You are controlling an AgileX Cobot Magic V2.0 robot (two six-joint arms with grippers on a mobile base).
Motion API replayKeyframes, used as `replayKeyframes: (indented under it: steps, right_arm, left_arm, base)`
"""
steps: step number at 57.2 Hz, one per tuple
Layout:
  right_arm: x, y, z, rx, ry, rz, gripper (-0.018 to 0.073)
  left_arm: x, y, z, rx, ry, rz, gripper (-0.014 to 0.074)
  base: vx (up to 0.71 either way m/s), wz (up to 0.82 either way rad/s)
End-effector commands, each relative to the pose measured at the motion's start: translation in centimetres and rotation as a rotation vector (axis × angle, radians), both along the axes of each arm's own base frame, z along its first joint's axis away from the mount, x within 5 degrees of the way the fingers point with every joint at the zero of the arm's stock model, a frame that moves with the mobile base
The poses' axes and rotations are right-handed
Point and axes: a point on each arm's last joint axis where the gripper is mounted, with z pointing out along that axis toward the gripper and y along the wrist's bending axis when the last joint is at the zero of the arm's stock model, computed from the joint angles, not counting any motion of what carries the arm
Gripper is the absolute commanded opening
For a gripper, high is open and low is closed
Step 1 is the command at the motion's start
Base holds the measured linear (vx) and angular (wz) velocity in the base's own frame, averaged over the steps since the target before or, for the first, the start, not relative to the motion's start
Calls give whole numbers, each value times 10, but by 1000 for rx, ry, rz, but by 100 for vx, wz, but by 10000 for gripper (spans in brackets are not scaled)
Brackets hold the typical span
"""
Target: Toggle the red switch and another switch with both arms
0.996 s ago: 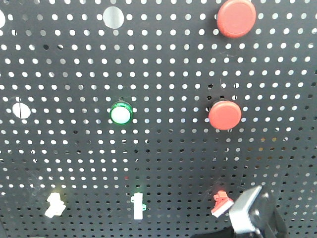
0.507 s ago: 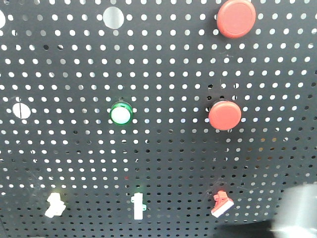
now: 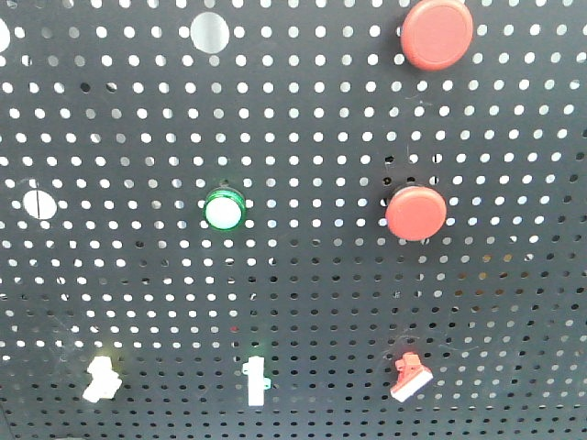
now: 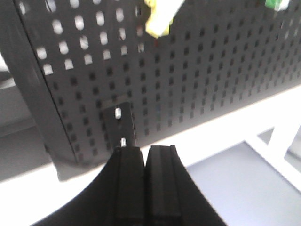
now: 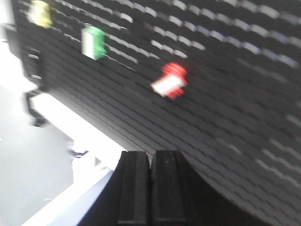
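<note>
Two closed: left tool [image 4: 145, 150], right tool [image 5: 150, 155]; red switch [image 3: 410, 377] small, white lever [image 3: 404, 389] seemingly tilted.

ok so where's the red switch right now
In the front-facing view the red switch sits in the bottom row of the pegboard, right of the green switch and below the lower round red button.
</note>
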Motion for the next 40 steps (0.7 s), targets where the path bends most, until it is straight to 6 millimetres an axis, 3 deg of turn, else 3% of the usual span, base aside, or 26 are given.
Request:
replayKeyframes:
  steps: [1, 30, 40]
  right_arm:
    - [-5, -5, 15, 75, -82, -49, -1]
    - [-7, -6, 16, 78, -90, -49, -1]
    - [-7, -6, 16, 78, -90, -49, -1]
  left_arm:
    - [1, -1, 11, -35, -37, -2, 3]
    - [0, -1, 8, -22, -7, -2, 3]
    - [-5, 4, -10, -23, -34, 25, 3]
  base:
    - [0, 0]
    - [0, 0]
    - [0, 0]
